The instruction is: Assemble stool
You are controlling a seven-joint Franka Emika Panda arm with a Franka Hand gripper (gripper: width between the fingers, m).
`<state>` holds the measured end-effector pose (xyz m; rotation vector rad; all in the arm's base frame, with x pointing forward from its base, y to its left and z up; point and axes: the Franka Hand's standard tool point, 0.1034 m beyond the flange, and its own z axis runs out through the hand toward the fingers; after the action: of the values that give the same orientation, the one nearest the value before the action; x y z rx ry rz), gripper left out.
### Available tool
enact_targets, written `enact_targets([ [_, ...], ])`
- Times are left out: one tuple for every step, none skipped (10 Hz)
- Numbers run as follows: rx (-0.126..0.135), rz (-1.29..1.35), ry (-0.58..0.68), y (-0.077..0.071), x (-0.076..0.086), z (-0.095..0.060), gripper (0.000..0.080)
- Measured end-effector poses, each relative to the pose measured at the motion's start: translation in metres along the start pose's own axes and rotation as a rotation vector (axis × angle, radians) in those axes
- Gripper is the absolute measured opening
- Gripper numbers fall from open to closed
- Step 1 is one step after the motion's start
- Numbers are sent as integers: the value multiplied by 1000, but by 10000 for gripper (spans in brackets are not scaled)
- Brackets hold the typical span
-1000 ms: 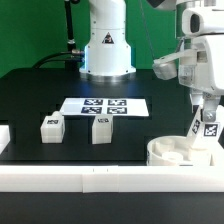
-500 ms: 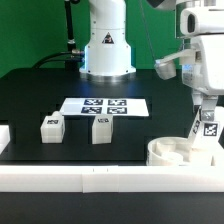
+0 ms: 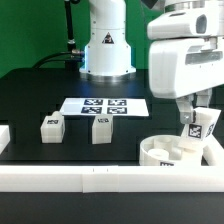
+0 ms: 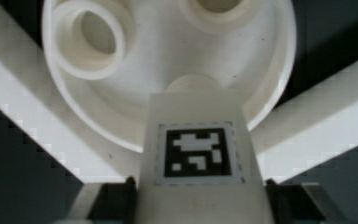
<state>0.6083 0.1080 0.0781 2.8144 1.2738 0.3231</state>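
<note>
Turned about its own axis since the earlier frames, the arm's wrist point(image 3: 185, 60) now shows its broad white face to the exterior view. The held leg point(image 3: 201, 127), as before, is tipped with its top toward 1 o'clock. The seat disc point(image 3: 170, 153) appears to have been shifted slightly toward 9 o'clock along the front border rail point(image 3: 90, 176).

The fingers point(image 3: 188, 113) are clenched on the upper part of the held leg. In the wrist view the leg point(image 4: 195, 150) is seen gripped from both sides, tag face outward. Its far end is met by the seat disc point(image 4: 158, 70) at a socket, and two open holes point(image 4: 91, 40) are left empty beyond it. The seat disc is lodged in the worktop's point(image 3: 30, 95) corner at 4 o'clock, against the rail.

The step in hand is judged to be the twisting of the first leg into its socket. Whether the leg has seated cannot be told. For the next move, the tilt would probably have to be taken out so that the leg stands square to the disc. After that the grip would be released, the wrist wound back and the leg regrasped for another turn.

Two loose legs point(image 3: 51, 127) point(image 3: 101, 130) are left standing at 9 o'clock, well apart from the disc and just in front of the marker board point(image 3: 104, 105).
</note>
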Motion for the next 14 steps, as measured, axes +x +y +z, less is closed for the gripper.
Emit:
enact_targets([
  [-8,133,27,0,0,1,343],
  [-14,232,45,0,-1,1,343],
  [-12,297,46,0,0,1,343],
  [-5,427,49,-1,0,1,343],
  [3,549,52,-1,1,1,343],
  [12,672,55,-2,0,1,343],
  [23,812,63,0,-1,1,343],
  [34,946,66,0,-1,2,343],
  [47,1117,75,-4,2,2,343],
  [57,1247,77,-7,2,2,343],
  [71,1392,78,-7,1,3,343],
  [88,1546,76,-8,1,3,343],
  [101,1664,75,-8,1,3,343],
  [118,1788,85,-7,2,2,343],
])
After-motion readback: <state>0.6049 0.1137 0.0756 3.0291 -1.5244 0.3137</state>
